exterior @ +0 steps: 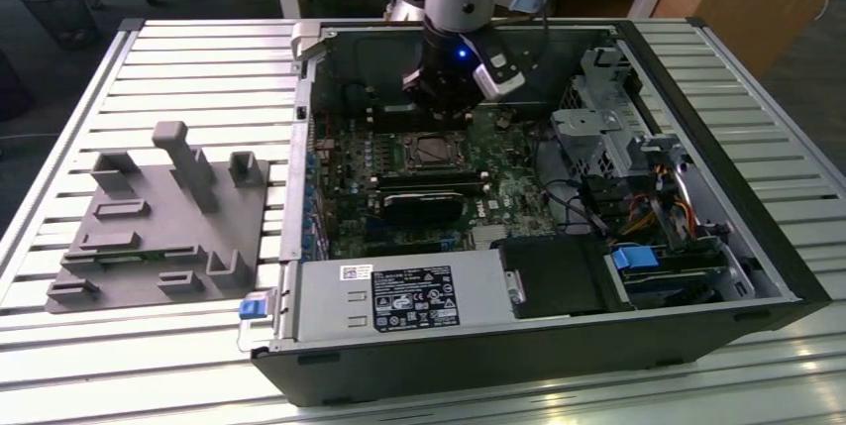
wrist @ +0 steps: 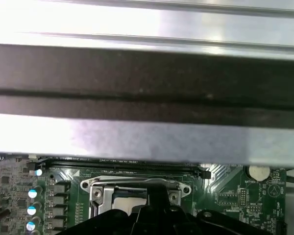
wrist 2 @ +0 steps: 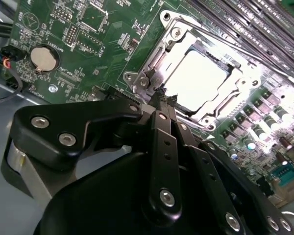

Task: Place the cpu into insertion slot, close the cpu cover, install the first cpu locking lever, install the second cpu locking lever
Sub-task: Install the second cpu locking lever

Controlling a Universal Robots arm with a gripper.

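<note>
One tool (wrist 2: pixel 162 98) hangs over the motherboard (wrist 2: pixel 63 29) inside the open computer case (exterior: pixel 740 276), its black fingers (wrist 2: pixel 159 147) pressed together at the socket's edge. One cpu (wrist 2: pixel 196 81) sits in the insertion slot (exterior: pixel 431 151), centre right in the second wrist view, with one cpu cover (wrist 2: pixel 237 90) closed around it. One grey fixture (exterior: pixel 158 222) lies at the exterior view's left on the desk (exterior: pixel 198 78)

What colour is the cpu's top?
Pale silvery-grey, glaring almost white; clearest in the second wrist view: cpu.
</note>
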